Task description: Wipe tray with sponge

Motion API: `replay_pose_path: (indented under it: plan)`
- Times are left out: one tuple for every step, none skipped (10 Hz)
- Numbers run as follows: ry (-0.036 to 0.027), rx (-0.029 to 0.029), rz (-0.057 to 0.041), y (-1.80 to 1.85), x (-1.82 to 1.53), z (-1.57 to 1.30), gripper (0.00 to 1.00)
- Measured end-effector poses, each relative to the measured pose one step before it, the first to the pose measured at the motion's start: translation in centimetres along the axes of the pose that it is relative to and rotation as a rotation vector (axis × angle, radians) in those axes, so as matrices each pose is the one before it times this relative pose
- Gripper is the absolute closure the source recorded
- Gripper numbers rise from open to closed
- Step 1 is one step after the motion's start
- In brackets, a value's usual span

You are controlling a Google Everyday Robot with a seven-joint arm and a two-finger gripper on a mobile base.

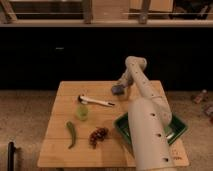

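Green tray (177,129), blue-grey sponge (118,90), hand (121,85) at sponge

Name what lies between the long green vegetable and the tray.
A reddish-brown cluster, shown in the camera view. The gripper is at the sponge, farther back.

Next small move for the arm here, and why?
Probably close the gripper on the sponge, to carry it toward the tray. The gripper is down at the sponge near the far edge of the table; the tray lies at the near right, partly hidden by the arm, so no wiping is possible yet.
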Motion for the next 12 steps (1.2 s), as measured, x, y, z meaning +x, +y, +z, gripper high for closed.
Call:
replay_pose_path:
  plan:
    - [-0.00119, -0.00124, -0.00072, -0.012, -0.023, 0.014, 0.2]
    - [-0.00049, -0.00134, -0.0014, -0.041, -0.028, 0.011, 0.2]
    - [-0.0004, -0.00113, -0.00154, -0.064, -0.042, 0.004, 0.2]
    - [-0.00018, -0.00097, -0.00118, -0.046, -0.045, 0.021, 0.2]
    - [0.00058, -0.00038, -0.0008, -0.044, -0.024, -0.011, 0.21]
    - [0.00174, -0.00208, -0.00063, 0.068, 0.001, -0.05, 0.27]
    - [0.00289, 0.00159, 0.00283, 0.033, 0.044, -0.101, 0.36]
    - [0.0026, 0.00459, 0.0058, -0.005, 0.101, -0.087, 0.47]
    - [-0.00056, 0.00504, 0.00344, -0.04, 0.142, -0.179, 0.59]
    - [-0.00356, 0.00162, 0.00295, -0.004, 0.007, -0.048, 0.68]
    - [0.00032, -0.00052, 0.00196, 0.007, 0.003, -0.049, 0.79]
    - [0.0018, -0.0019, -0.00057, 0.036, 0.019, -0.091, 0.88]
